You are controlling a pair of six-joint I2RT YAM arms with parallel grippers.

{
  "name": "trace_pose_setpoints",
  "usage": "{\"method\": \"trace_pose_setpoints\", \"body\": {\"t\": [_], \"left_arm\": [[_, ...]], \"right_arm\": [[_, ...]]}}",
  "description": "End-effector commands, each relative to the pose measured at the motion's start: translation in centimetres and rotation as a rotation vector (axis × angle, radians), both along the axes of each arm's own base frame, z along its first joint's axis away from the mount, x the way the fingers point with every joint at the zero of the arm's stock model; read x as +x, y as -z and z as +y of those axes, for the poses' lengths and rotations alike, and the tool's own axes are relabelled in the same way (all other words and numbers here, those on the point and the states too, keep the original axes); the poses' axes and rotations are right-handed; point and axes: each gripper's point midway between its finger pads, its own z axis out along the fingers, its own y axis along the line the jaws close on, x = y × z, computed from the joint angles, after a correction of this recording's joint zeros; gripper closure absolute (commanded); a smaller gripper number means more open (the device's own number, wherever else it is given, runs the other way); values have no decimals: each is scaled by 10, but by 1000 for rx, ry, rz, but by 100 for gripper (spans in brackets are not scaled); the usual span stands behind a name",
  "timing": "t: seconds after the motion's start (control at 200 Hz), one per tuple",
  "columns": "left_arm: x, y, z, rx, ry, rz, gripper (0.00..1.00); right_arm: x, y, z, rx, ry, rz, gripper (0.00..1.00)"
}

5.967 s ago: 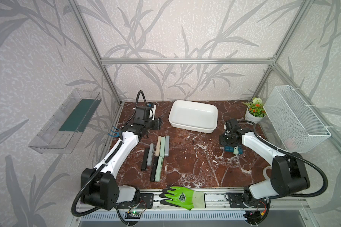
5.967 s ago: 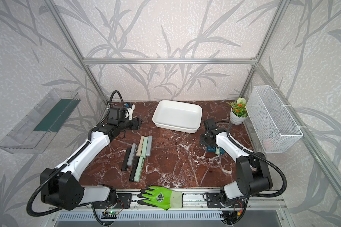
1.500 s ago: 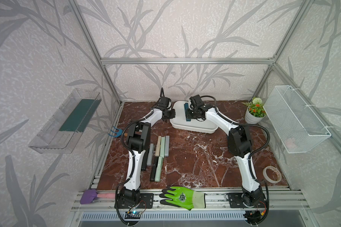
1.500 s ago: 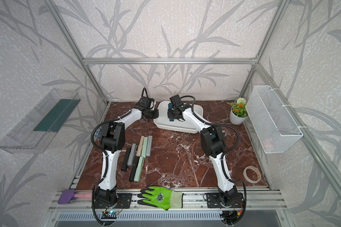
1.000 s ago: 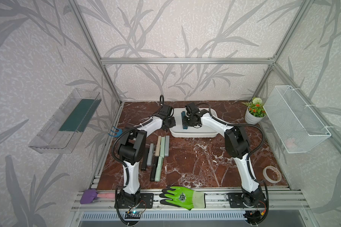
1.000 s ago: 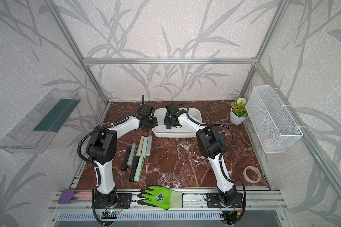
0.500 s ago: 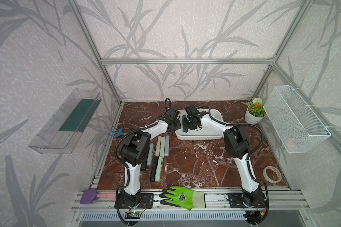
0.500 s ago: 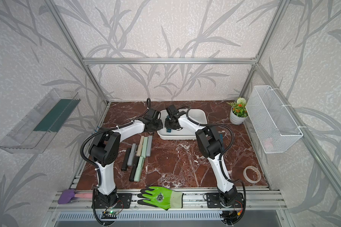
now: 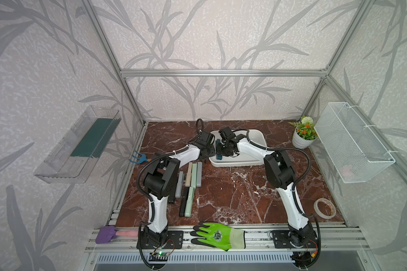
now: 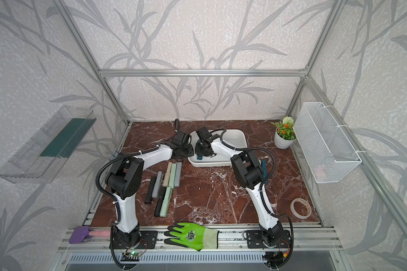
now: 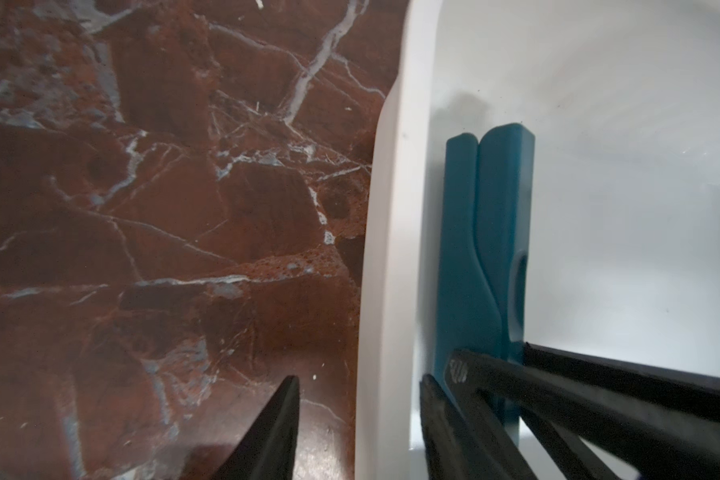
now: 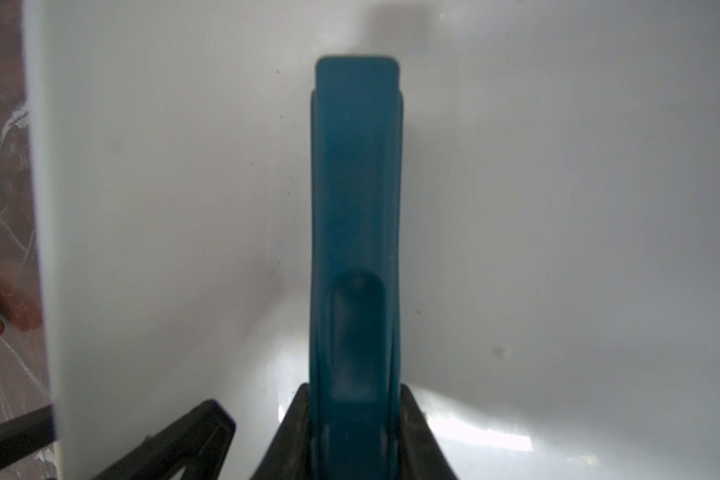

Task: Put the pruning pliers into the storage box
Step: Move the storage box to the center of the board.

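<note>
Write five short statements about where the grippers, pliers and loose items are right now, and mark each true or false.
1. The right gripper grips a dark teal pruning plier inside the storage box. True.
2. The green glove lies in the box. False: it lies on the front rail.
3. The left gripper straddles the box's rim, one finger outside and one inside. True.
4. The tape roll hangs in the wire basket. False: it lies on the table.
5. Every such tool is boxed. False: several pruning pliers lie on the table.
</note>
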Motion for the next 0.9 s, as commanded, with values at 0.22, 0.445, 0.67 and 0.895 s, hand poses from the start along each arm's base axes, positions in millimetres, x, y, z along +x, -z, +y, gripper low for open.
{"method": "trace_pose_setpoints", "body": {"t": [0.22,0.445,0.67,0.895], "left_arm": [[3,-78,24,-21,11,-143,51],[-8,-111,65,-5,-14,-195,51],[-27,-136,115,36,-90,-237,52],[-34,-138,121,55,-81,-238,53]], "right_arm": [[10,-11,23,17,-18,-46,85],[17,-5,26,-4,-7,-44,85],[21,-2,27,-38,5,-41,82],[24,-1,28,-60,44,-36,75]]}}
